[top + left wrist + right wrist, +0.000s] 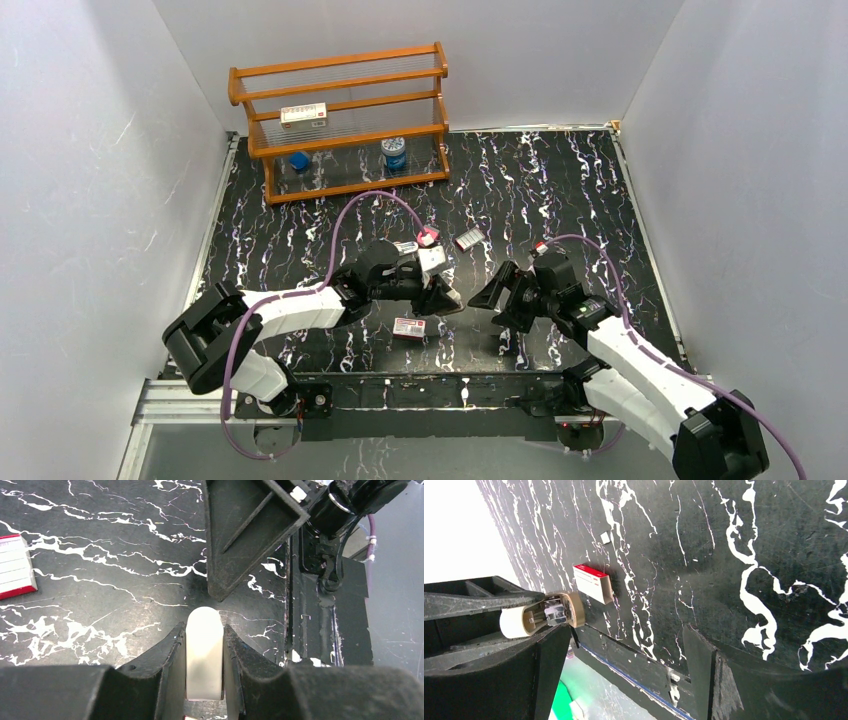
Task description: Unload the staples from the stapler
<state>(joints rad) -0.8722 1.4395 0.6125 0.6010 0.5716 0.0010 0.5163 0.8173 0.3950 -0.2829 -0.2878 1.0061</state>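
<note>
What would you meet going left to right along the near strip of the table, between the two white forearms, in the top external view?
Flat white box with a red label → left end effector, shut on the small pale stapler with silvery metal inner parts → right end effector, open.

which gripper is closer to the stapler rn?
Left. The left gripper is shut on the stapler; the right gripper is open, facing it across a gap.
</note>
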